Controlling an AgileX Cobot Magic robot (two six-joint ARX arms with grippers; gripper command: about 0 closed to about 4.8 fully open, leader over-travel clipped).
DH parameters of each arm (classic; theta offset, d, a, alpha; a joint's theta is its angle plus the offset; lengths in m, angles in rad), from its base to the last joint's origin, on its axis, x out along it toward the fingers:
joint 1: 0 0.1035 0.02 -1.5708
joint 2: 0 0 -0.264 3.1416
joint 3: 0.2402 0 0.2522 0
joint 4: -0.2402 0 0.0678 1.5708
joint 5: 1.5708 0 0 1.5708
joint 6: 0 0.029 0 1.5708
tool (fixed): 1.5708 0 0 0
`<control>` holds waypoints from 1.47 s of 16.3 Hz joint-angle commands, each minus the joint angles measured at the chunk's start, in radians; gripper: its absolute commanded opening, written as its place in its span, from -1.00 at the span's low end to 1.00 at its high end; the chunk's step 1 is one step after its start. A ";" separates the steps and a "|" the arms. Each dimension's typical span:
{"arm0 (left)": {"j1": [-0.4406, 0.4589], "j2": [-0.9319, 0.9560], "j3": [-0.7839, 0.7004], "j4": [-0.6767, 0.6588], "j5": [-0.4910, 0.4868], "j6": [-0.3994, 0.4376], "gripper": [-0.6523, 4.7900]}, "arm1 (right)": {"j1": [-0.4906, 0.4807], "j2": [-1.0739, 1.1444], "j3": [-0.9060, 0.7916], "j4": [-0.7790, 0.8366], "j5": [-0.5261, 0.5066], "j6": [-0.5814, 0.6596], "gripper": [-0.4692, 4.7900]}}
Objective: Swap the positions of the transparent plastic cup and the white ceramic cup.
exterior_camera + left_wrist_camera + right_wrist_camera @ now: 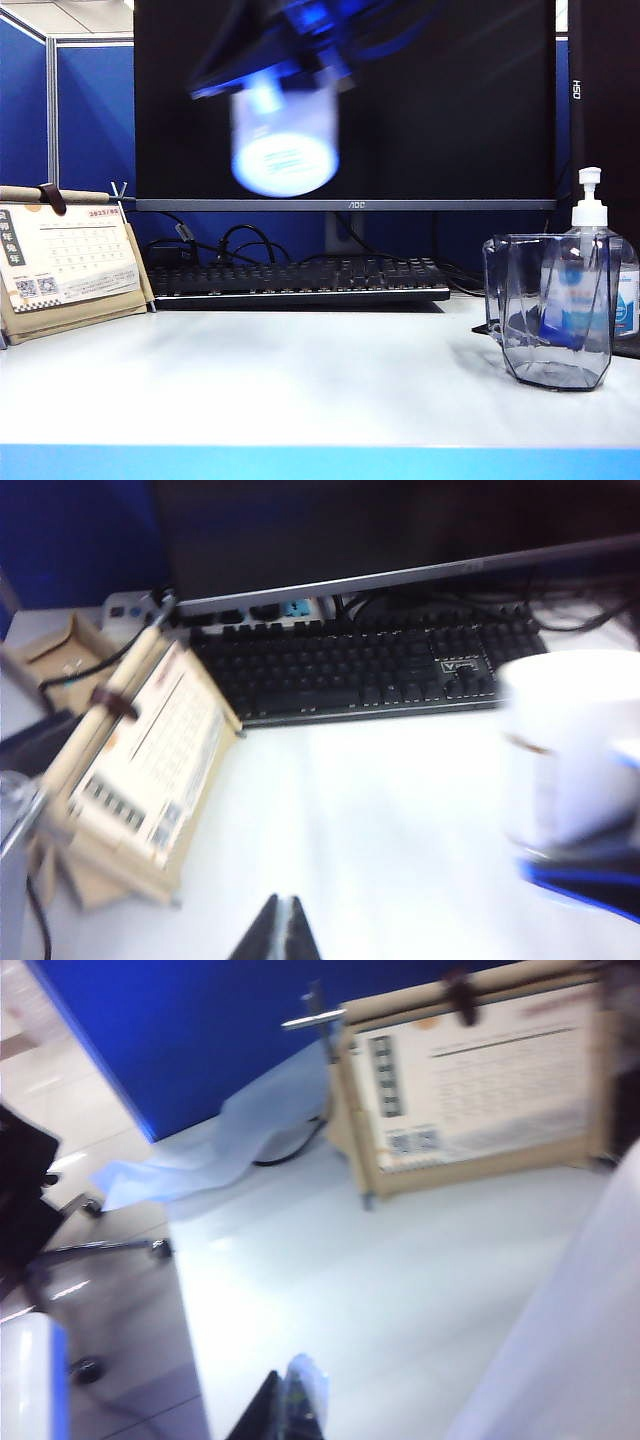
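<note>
Hanging high over the table [300, 380], the white ceramic cup [285, 140] is blurred, clamped in the right gripper [300, 60]. Below and right stands the transparent plastic cup [555, 310]. The left gripper [278, 935] is closed, empty.

The left gripper [280, 935] is seen closed over the table [380, 840]; a calendar [140, 780], keyboard [370, 670] and blurred white cup [575, 745] are shown.
</note>
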 commanded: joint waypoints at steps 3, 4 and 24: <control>0.000 -0.162 -0.027 -0.159 -0.002 -0.087 -0.78 | 0.028 0.176 0.195 0.067 -0.097 -0.006 -0.84; 0.000 -0.169 -0.027 -0.190 -0.002 -0.088 -0.78 | 0.029 0.206 0.217 0.066 -0.118 -0.005 -0.84; 0.000 -0.211 -0.100 -0.244 0.023 -0.127 -0.78 | 0.031 0.607 0.385 0.133 -0.264 -0.008 -0.84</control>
